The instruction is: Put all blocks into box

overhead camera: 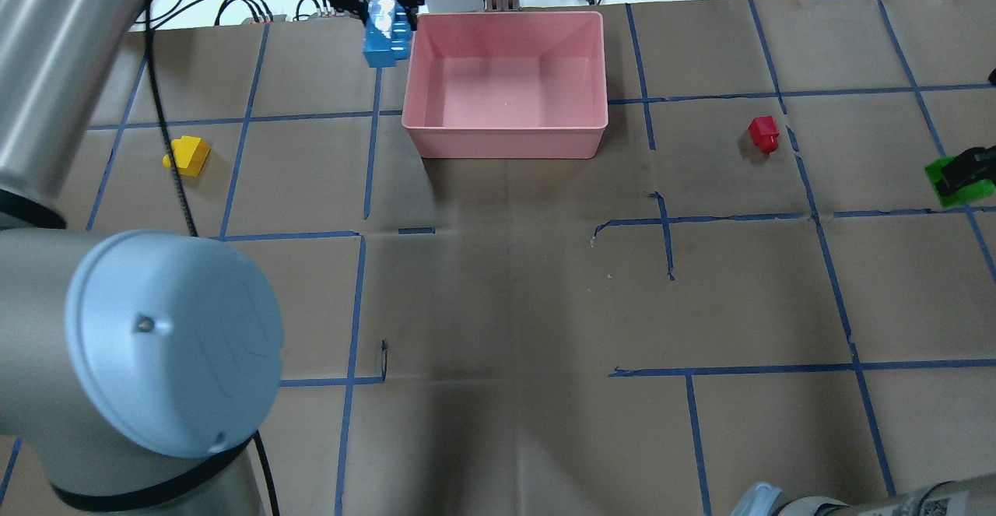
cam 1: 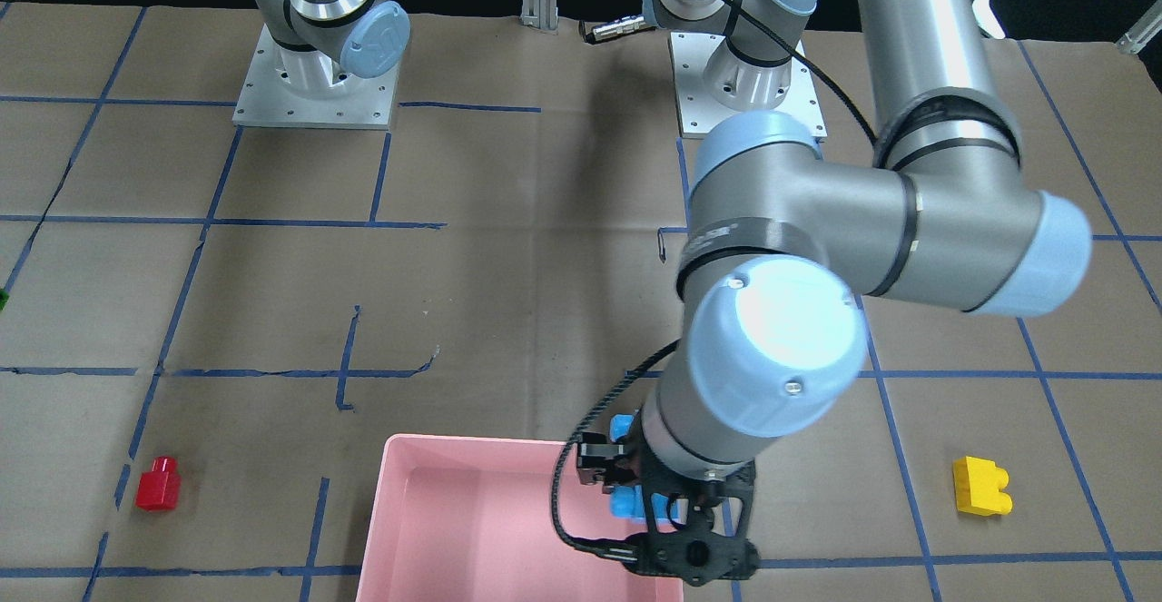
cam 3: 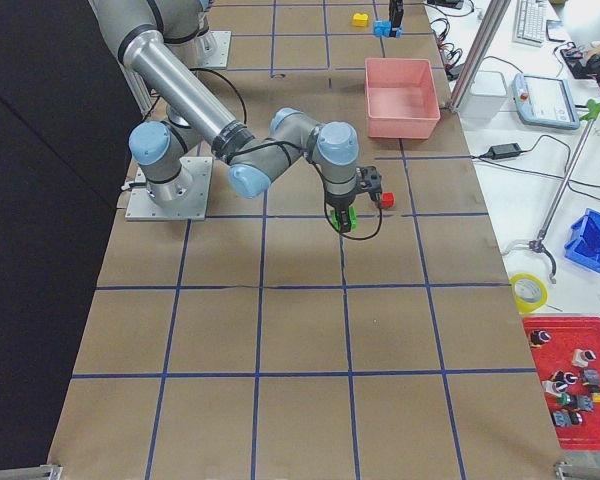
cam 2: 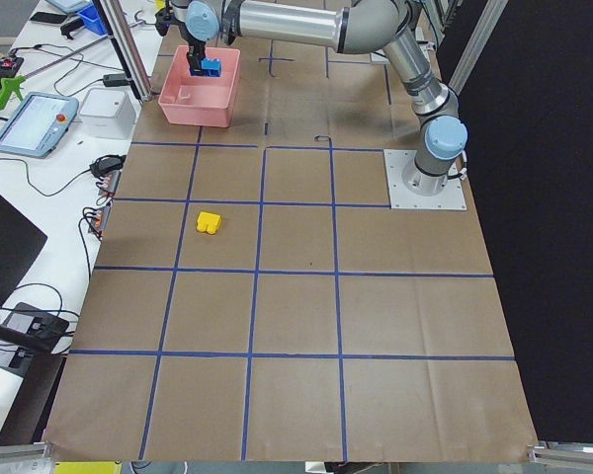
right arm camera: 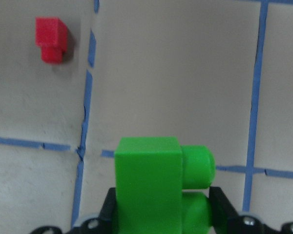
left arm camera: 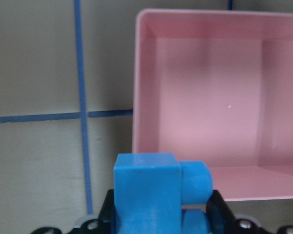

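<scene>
- Fingers of the left gripper (overhead camera: 387, 14) are clenched on the light blue studded plastic toy brick (left arm camera: 146, 190), which they hold clear of the brown paper-covered tabletop (overhead camera: 506, 306).
- That blue brick hangs at the rim of the shallow rectangular pink plastic box (overhead camera: 506, 141), on the robot's left side of it. Whether it is over the inside or just outside the wall cannot be told.
- Fingers of the right gripper (cam 3: 347, 215) are clamped on the bright green studded plastic toy brick (right arm camera: 146, 190), well apart from the box on the robot's right. This brick is clear of the tabletop.
- The small red plastic toy brick (overhead camera: 764, 133) lies on the tabletop near the green one, between it and the box, beside one of the blue tape lines (overhead camera: 801, 173).
- The yellow studded plastic toy brick (overhead camera: 187, 155) lies on the tabletop on the robot's left, well apart from the box.
</scene>
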### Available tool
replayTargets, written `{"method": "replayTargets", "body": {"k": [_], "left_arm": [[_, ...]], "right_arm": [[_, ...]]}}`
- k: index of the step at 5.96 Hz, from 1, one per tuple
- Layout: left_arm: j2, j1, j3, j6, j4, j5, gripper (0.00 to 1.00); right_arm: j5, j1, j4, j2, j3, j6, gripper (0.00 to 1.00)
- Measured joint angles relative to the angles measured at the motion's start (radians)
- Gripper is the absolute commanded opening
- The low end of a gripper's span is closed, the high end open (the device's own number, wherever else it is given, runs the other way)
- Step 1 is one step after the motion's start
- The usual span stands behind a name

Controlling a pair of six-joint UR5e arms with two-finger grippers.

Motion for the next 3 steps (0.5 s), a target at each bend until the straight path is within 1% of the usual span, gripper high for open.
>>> {"method": "replayTargets", "body": {"k": [1,2,3], "left_arm": [[-0.038,-0.033,-0.009,-0.024,0.025,0.023,0.0],[-0.059,-0.045,-0.033,-0.038,0.065,0.029,0.0],[-0.066,-0.046,-0.052,-0.044,0.113,0.029,0.0]], "right_arm": [[0.101,0.005,0.028,0.003,-0.045,0.074,0.06],[0.168,0.029,0.057,0.005,-0.065,0.149,0.06],[0.193,0.085,0.066,0.014,-0.08,0.215,0.07]]}}
